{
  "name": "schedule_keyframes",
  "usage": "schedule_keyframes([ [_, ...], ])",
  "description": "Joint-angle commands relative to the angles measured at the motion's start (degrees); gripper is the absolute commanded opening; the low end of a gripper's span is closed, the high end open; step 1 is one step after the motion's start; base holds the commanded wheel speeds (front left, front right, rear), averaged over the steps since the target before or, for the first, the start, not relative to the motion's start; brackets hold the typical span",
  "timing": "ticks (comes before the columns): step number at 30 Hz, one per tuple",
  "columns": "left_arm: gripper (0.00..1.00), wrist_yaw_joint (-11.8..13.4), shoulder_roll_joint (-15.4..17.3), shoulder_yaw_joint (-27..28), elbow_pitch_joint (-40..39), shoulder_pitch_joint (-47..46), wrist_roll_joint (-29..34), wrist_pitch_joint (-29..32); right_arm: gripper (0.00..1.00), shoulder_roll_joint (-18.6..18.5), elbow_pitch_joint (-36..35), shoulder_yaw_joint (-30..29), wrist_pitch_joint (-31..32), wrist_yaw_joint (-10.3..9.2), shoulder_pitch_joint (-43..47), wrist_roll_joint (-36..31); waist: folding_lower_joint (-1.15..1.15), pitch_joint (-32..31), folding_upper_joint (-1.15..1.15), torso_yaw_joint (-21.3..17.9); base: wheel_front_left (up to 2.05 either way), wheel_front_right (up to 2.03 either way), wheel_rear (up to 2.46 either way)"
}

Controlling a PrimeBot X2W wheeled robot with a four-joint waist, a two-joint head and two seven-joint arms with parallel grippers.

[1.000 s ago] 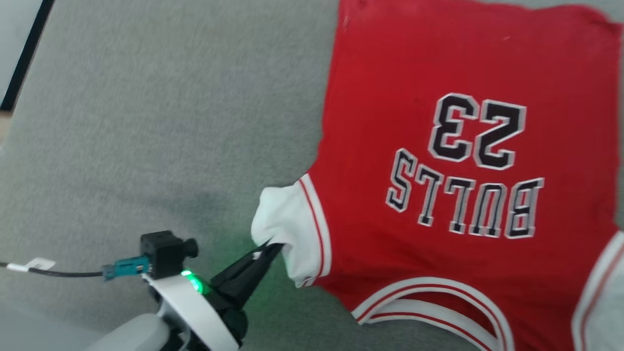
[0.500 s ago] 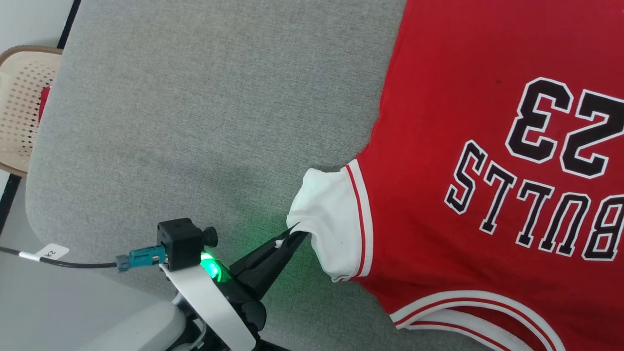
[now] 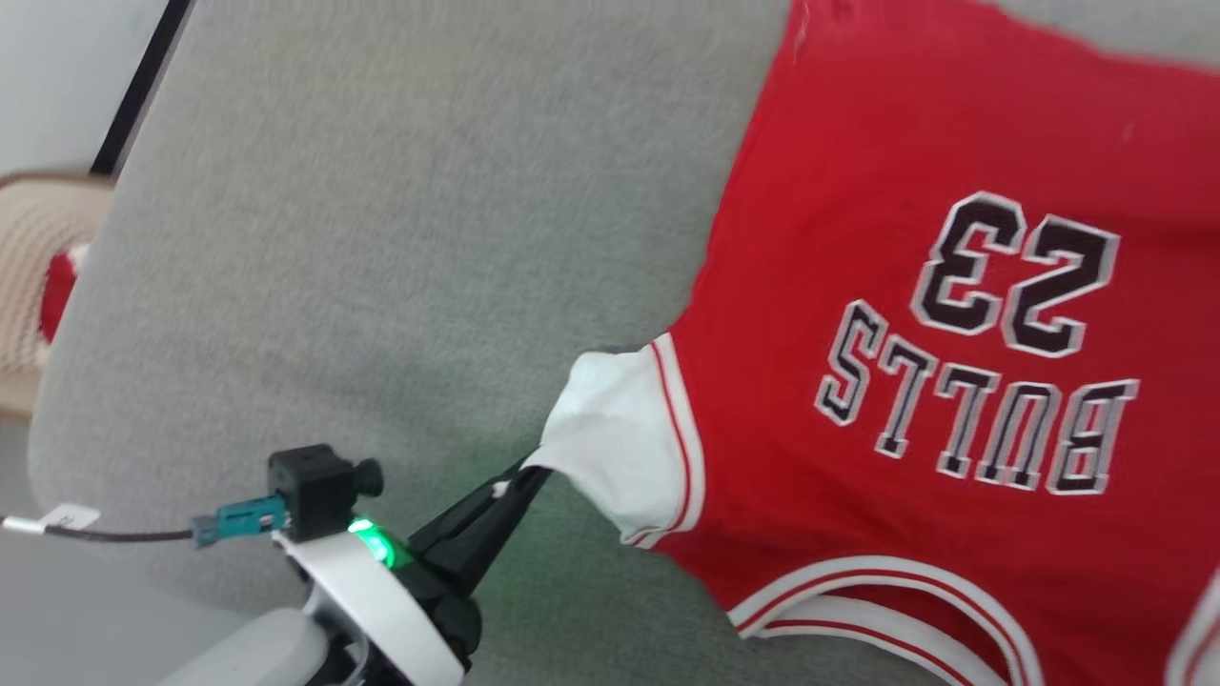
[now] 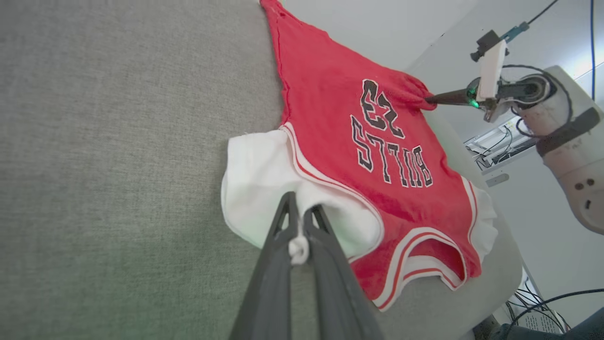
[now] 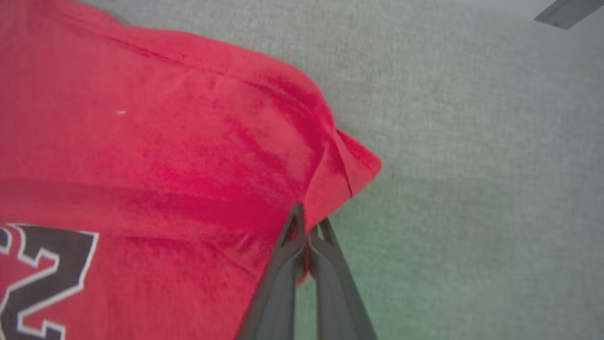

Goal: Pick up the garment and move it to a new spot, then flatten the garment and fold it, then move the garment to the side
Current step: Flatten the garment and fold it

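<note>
The garment (image 3: 905, 238), a small red jersey shirt with white short sleeves, white-striped trim and black, white-outlined "BULLS 23" lettering, is spread front-up on a grey felt-covered surface (image 3: 381, 238), with its neckline towards the robot and its hem away from it. The body panel is laid largely flat, though shallow creases are seen near the far hem, and the near white sleeve (image 3: 620, 438) is drawn out into a point.

That sleeve's edge is pinched by the left gripper (image 3: 519, 481), whose two dark fingers are closed tight on the white cloth. A far hem corner (image 5: 349, 165) of red fabric is clamped by the right gripper (image 5: 306, 222), its fingers likewise pressed together on a small fold. The shirt is thus held at two well-separated points and appears to be tensioned between them.

The flattening step is judged to be in hand. Whether the garment was already carried to a new spot cannot be told. No fold is seen in the body or sleeves, so the folding and the final move to the side are taken as not yet done.

A beige woven object (image 3: 29, 286), blurred, is seen beyond the surface's left edge.
</note>
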Motion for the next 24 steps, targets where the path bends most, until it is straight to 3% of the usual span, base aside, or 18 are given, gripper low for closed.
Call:
schedule_keyframes([
  [1, 0.0, 0.1, 0.4, 0.9, 0.3, 1.3, -0.7, -0.3, 0.0, -1.1, -2.1, 0.6, 1.2, -0.04, 3.9, 2.4, 0.0, -3.4, 0.0, -3.0, 0.0, 0.0, 0.0],
  [4, 0.0, 0.1, 0.9, 2.5, 0.8, 3.4, -1.2, -0.3, 0.0, -3.5, -9.2, 1.9, 4.1, -0.03, 13.2, 8.4, 0.0, -5.3, 0.0, -4.8, 0.0, 0.0, 0.0],
  [10, 0.0, 0.1, 2.0, 5.1, 0.5, 6.2, -1.2, -0.3, 0.0, -4.2, -24.1, -0.1, 11.0, -0.03, 36.3, 18.7, 0.0, -7.2, 0.0, -7.8, 0.0, 0.0, 0.0],
  [16, 0.0, 0.1, 3.1, 6.2, 0.3, 7.3, -1.7, -0.3, 0.0, 1.4, -35.9, -0.7, 13.4, -0.03, 54.4, 20.4, 0.0, -8.6, 0.0, -9.3, 0.0, 0.0, 0.0],
  [22, 0.0, 0.1, 3.5, 6.4, -0.1, 8.0, -1.9, -0.3, 0.0, 6.1, -40.8, 1.0, 12.5, -0.03, 60.1, 18.6, 0.0, -9.0, 0.0, -10.0, 0.0, 0.0, 0.0],
  [23, 0.0, 0.1, 3.6, 6.4, -0.2, 8.0, -2.0, -0.3, 0.06, 6.3, -41.4, 1.3, 12.0, -0.03, 60.1, 18.2, 0.0, -9.0, 0.0, -10.1, 0.0, 0.0, 0.0],
  [24, 0.0, 0.1, 3.7, 6.4, -0.2, 8.0, -2.0, -0.3, 0.48, 6.0, -42.2, 1.1, 11.0, -0.03, 59.6, 17.5, 0.0, -9.1, 0.0, -10.1, 0.0, 0.0, 0.0],
])
